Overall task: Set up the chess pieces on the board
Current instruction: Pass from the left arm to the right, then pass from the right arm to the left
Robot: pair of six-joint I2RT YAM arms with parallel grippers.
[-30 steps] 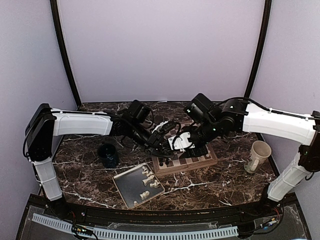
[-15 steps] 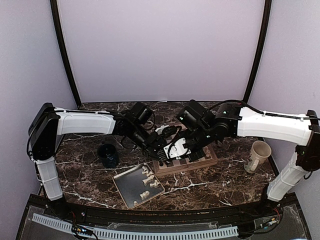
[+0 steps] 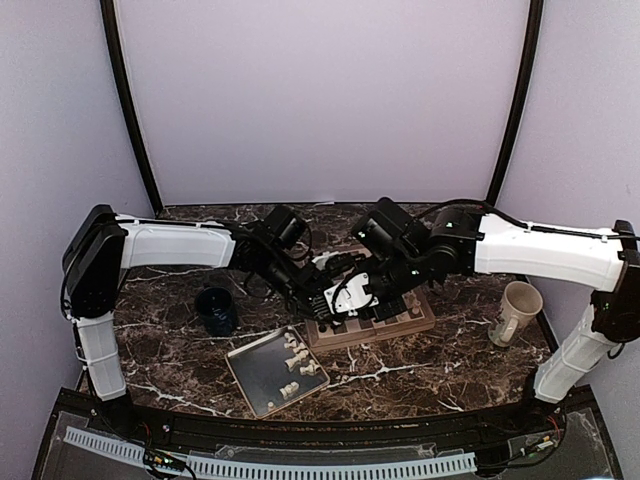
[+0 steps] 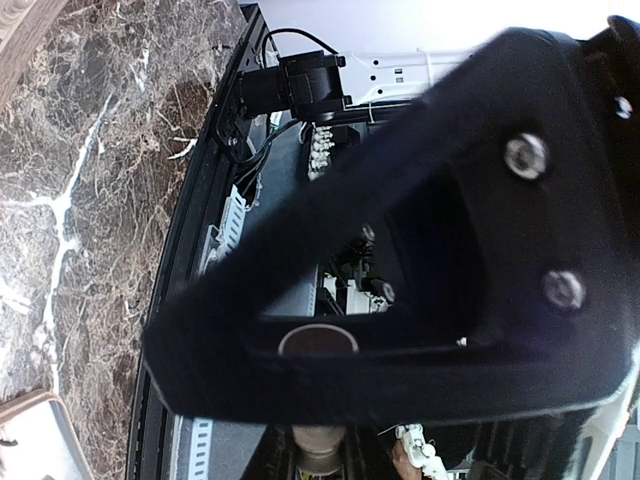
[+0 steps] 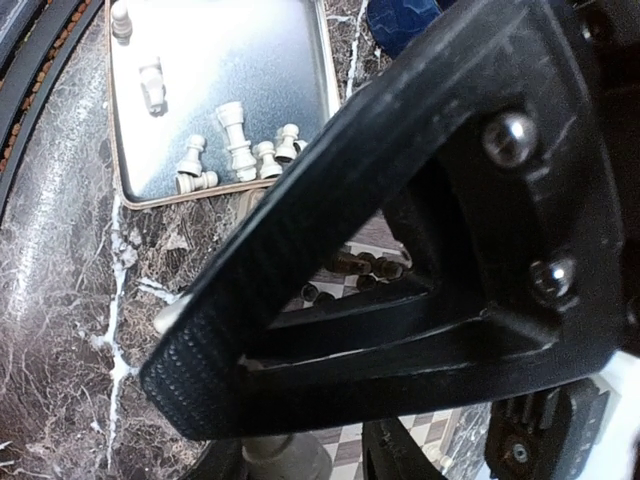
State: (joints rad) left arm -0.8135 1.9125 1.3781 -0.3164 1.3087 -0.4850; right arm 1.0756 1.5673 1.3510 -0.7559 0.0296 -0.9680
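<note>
The left claw (image 3: 318,290) and right claw (image 3: 348,300) hang close together over the left edge of the board (image 3: 405,322), which stretches away to their right. The left is nearly closed; whether the right is clenched or released cannot be told. Cream chess pieces (image 3: 298,358) lie in the metal tray (image 3: 255,380), just nearside of both claws.

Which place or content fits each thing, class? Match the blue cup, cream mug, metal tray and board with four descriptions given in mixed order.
Things:
1 blue cup
2 cream mug
3 metal tray
4 board

Descriptions:
A far right
B centre, just beyond the tray
C left of the tray
D holds loose chess pieces

Pairs: 1-C, 2-A, 3-D, 4-B
</note>
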